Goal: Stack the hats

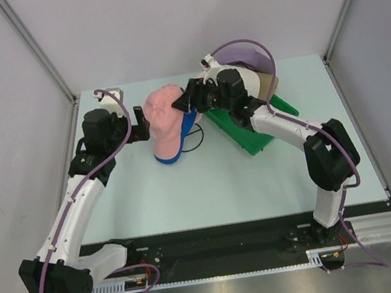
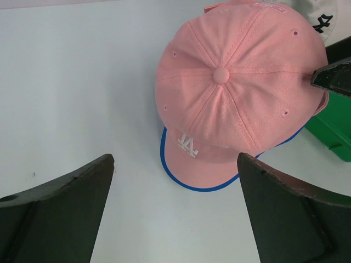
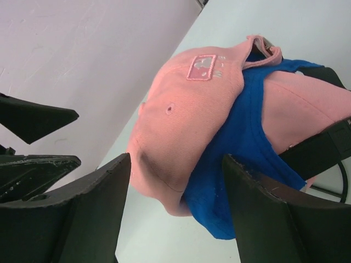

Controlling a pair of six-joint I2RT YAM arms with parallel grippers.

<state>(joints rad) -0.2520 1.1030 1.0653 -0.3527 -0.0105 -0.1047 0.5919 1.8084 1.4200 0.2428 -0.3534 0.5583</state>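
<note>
While the pink cap [image 1: 167, 114] sits over the blue cap [image 3: 247, 142] at the middle of the table [image 1: 223, 186], we have the right gripper [image 3: 176, 160] nearer, jaws spread astride its rear edge; the left gripper [image 2: 175, 158], jaws wide, faces its crown, apart.

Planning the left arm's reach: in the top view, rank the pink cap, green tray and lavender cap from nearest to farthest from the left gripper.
1. pink cap, just right of the left gripper
2. green tray, right of centre
3. lavender cap, far back right
</note>
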